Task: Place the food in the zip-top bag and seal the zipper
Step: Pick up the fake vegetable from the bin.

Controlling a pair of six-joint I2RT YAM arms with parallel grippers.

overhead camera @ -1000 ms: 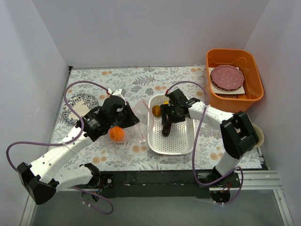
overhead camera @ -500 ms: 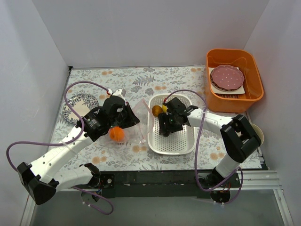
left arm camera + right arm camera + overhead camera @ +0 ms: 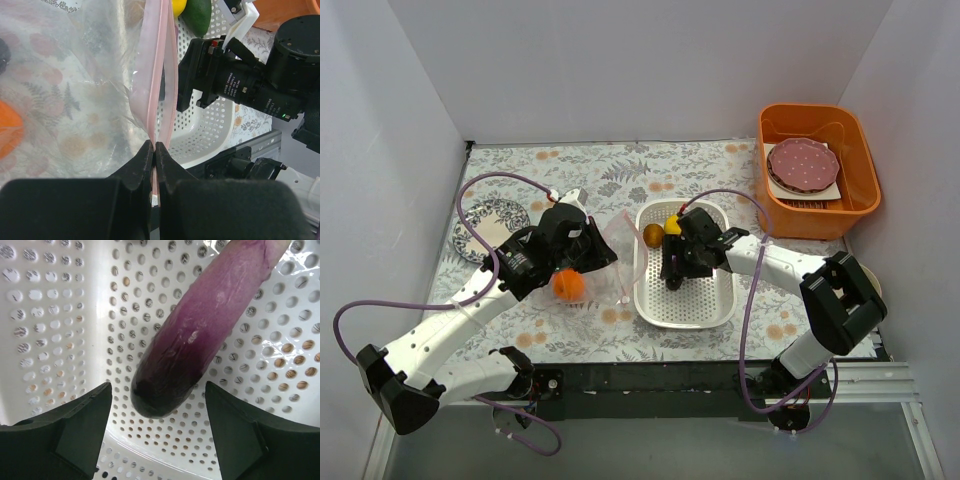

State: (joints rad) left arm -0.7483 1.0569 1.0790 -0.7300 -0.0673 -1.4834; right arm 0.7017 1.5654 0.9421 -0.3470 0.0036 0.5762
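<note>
Between the fingers of your right gripper [image 3: 157, 390], which stand spread apart, lies the dark end of the purple eggplant [image 3: 200, 335]; a strip of perforated floor shows on either side of it; the eggplant rests slantwise on the bottom of the white basket [image 3: 60, 315]. At the far end of that basket, beyond the gripper, sit the yellow lemon [image 3: 672, 226] and the brown kiwi [image 3: 652, 234], with the dark-green avocado [image 3: 197, 15] just beside the lemon.

To the left of the basket, your left gripper [image 3: 154, 147] is pressed together on the zipper [image 3: 162, 75] – the pink strip is pinched between the two fingertips at its near end; farther from the fingers the two pink lips part, so the mouth stands open there. The zip-top bag [image 3: 75, 75] spreads crinkled over the flowered table cloth, its mouth edge facing the basket; the orange [image 3: 567, 285] shows through the clear plastic, under the left arm – well apart from the basket.
</note>
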